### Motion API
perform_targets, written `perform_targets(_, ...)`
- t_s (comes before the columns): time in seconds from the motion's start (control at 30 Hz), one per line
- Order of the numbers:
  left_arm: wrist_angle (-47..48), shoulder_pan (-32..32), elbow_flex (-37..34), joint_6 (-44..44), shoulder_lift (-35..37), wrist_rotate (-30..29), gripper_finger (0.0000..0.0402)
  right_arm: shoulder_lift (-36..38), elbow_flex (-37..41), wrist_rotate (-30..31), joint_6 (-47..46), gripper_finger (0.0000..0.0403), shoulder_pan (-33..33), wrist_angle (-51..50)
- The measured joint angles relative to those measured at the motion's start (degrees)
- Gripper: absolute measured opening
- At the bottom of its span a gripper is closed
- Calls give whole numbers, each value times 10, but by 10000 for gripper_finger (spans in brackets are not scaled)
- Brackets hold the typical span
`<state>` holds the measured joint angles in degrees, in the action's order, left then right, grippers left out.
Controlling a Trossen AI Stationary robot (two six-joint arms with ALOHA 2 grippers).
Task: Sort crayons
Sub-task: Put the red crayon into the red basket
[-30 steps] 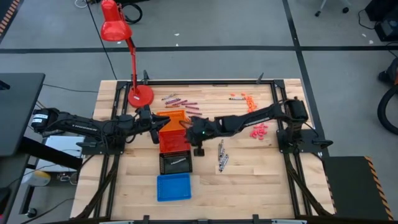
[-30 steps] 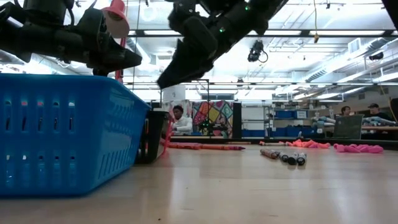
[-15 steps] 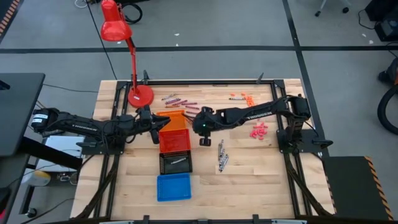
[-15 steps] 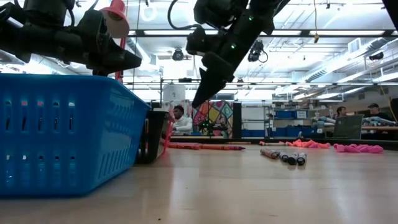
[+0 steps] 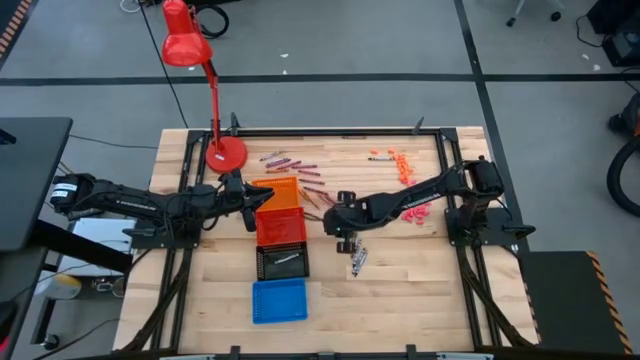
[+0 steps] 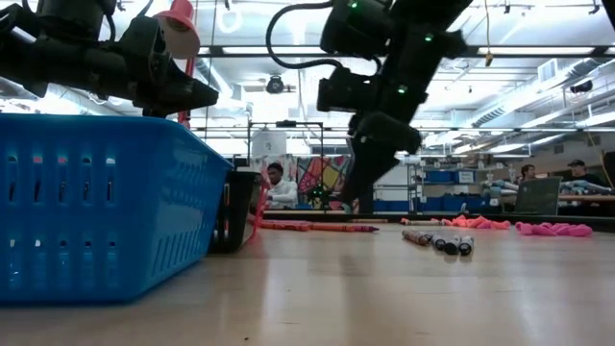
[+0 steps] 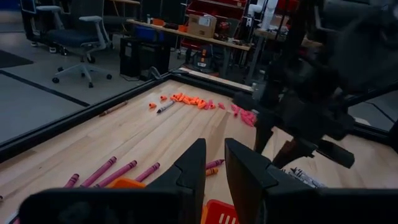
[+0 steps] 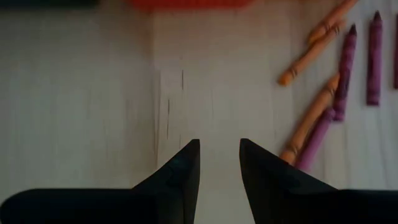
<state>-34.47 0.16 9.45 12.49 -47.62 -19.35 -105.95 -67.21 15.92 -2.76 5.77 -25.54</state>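
The right pincer [image 5: 345, 243] is hanging over bare desk [image 5: 420, 290] just beside the grey crayons [image 5: 357, 253], its fingers [image 8: 176, 168] standing apart and holding nothing. The left pincer [image 5: 252, 205] is waiting above the orange tray [image 5: 284, 187], fingers [image 7: 193, 167] slightly apart and empty. Maroon crayons [image 5: 290, 160] and orange crayons [image 5: 400, 162] are lying along the far side.
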Motion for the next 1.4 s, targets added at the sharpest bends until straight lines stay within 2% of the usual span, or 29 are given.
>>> perform_targets(0.2,0,0,0,0,0,0,71,3,0,45,-7,118,10,-65)
perform_targets(0.3,0,0,0,0,0,0,71,12,1,88,-20,118,9,-102)
perform_targets(0.37,0,0,0,0,0,0,71,20,3,99,-21,118,2,-97)
perform_targets(0.7,0,0,0,2,0,0,71,34,102,52,-12,118,-71,78)
perform_targets(0.9,0,0,0,2,0,0,71,34,141,18,-12,118,-90,159)
perform_targets(1.4,0,0,0,2,0,0,71,36,188,6,-55,115,-93,208)
